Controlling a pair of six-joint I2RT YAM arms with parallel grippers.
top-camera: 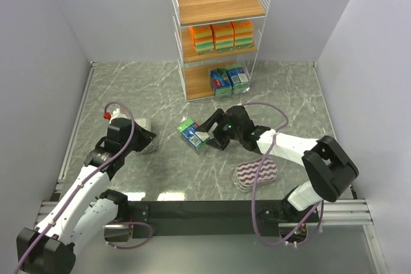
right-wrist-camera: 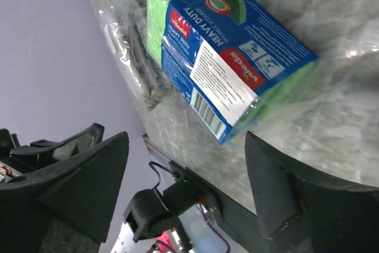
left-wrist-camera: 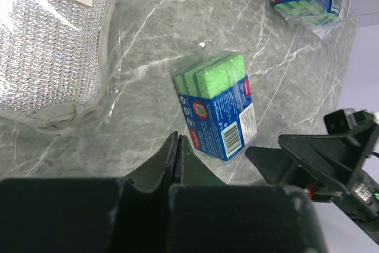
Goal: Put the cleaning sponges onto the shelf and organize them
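A blue-green sponge pack (top-camera: 190, 133) lies on the table; it also shows in the left wrist view (left-wrist-camera: 216, 108) and the right wrist view (right-wrist-camera: 225, 57). My right gripper (top-camera: 207, 135) is open right beside it, its jaws wide apart (right-wrist-camera: 189, 164) and the pack just ahead of them, not held. My left gripper (top-camera: 145, 138) is shut and empty (left-wrist-camera: 176, 139) next to the silvery-grey oval sponge (left-wrist-camera: 47, 45). The purple-white striped oval (top-camera: 257, 174) lies near the front. The shelf (top-camera: 218, 36) holds three orange-yellow packs (top-camera: 222, 35) on its middle tier and two blue-green packs (top-camera: 230, 80) on the bottom tier.
The shelf's top tier (top-camera: 219, 3) is bare wood. Grey walls close in the table on the left, back and right. The black rail (top-camera: 212, 210) runs along the near edge.
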